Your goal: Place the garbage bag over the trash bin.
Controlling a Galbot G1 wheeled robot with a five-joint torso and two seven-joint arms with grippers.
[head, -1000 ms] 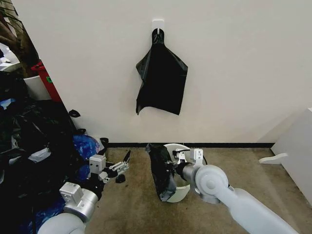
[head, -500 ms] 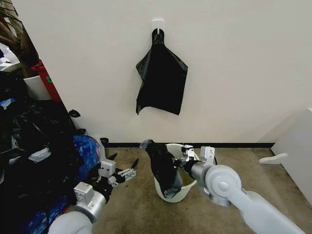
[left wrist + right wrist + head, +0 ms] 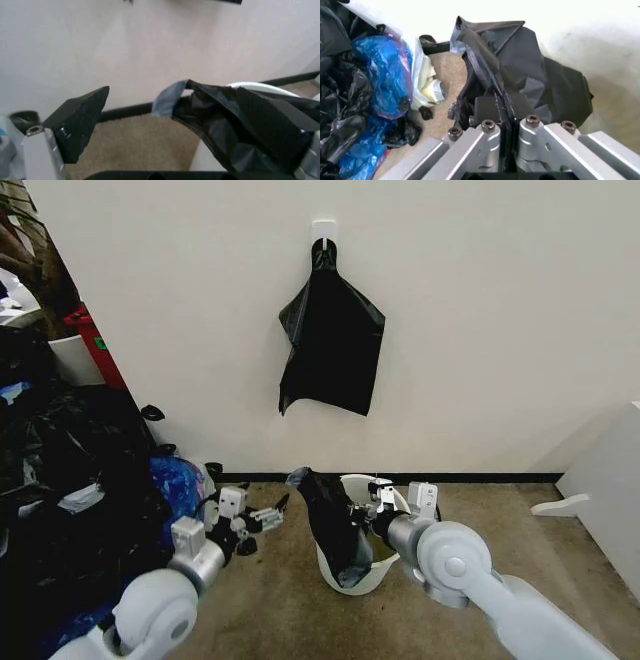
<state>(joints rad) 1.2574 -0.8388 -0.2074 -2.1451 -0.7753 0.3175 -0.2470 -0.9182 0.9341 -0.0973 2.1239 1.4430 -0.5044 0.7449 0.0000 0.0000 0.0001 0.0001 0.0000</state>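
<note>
Since the earlier frames, the left arm has extended forward above the floor, carrying the left gripper closer to the garbage bag; the trash bin now stands more upright than one second ago and has barely shifted in the last half second.

Left gripper: jaws spread wide, holding nothing. In the left wrist view one dark finger pad stands apart from the garbage bag, with carpet visible between them. The gripper hovers near the height of the bin's rim, just beside the bag's left side, not touching it.

Right gripper: clenched on the garbage bag. In the right wrist view the fingers pinch a fold of the black film between them. The gripper sits at the bin's rim.

Garbage bag: draped over the left portion of the trash bin's rim, hanging down the bin's outer left wall, with a bunched peak rising above the rim. The bin's right rim and lower wall remain uncovered.

Trash bin: on the floor near the wall's black baseboard, below the black bag hanging from a white hook. A heap of black sacks and blue bags lies at the floor's left edge.
</note>
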